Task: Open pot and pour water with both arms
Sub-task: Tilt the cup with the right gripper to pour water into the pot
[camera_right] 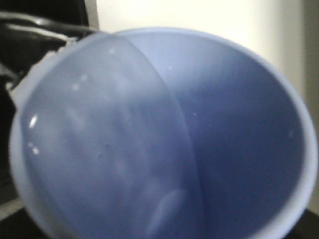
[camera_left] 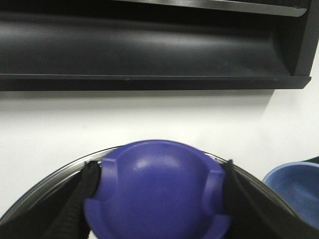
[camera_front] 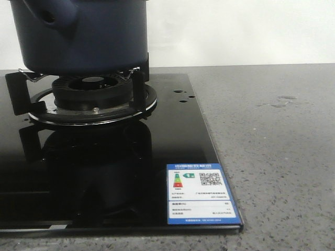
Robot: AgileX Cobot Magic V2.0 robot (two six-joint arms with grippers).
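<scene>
- Pot (camera_front: 86, 36): dark navy, seated on the burner grate (camera_front: 91, 91) of the black glass stove (camera_front: 172, 146), far left of the front view. Its top is cut off by the frame edge; rim and opening not visible there. Stubby side handle (camera_front: 49, 14) faces the camera.
- Left gripper (camera_left: 159, 172): black fingers (camera_left: 84, 191) sit on either side of a purple-blue lid knob (camera_left: 157, 191), closed against its flanks. Metal lid rim (camera_left: 60, 172) arcs just behind the knob. White wall and a dark hood-like shelf (camera_left: 149, 45) fill the background, so the lid appears lifted; how far it stands clear of the pot cannot be judged.
- Right wrist view: filled almost wholly by the inside of a light blue cup (camera_right: 164, 134), tilted, with water (camera_right: 99, 149) lying toward one side. Right fingers show only as dark tips in the bottom corners, either side of the cup; cannot tell their state, though the cup's closeness suggests it is carried.
- Cup edge (camera_left: 294, 184) also shows beside the lid in the left wrist view.
- Step in hand (judgement): lid held off, pour underway or about to start.
- Next move calls for: cup lip over the pot mouth, tilt increased gradually, lid kept aside.
- Hidden: both arms absent from the front view; pot interior unseen; cup-to-pot alignment unverifiable. Droplets (camera_front: 280, 100) mark the table (camera_front: 272, 172).
</scene>
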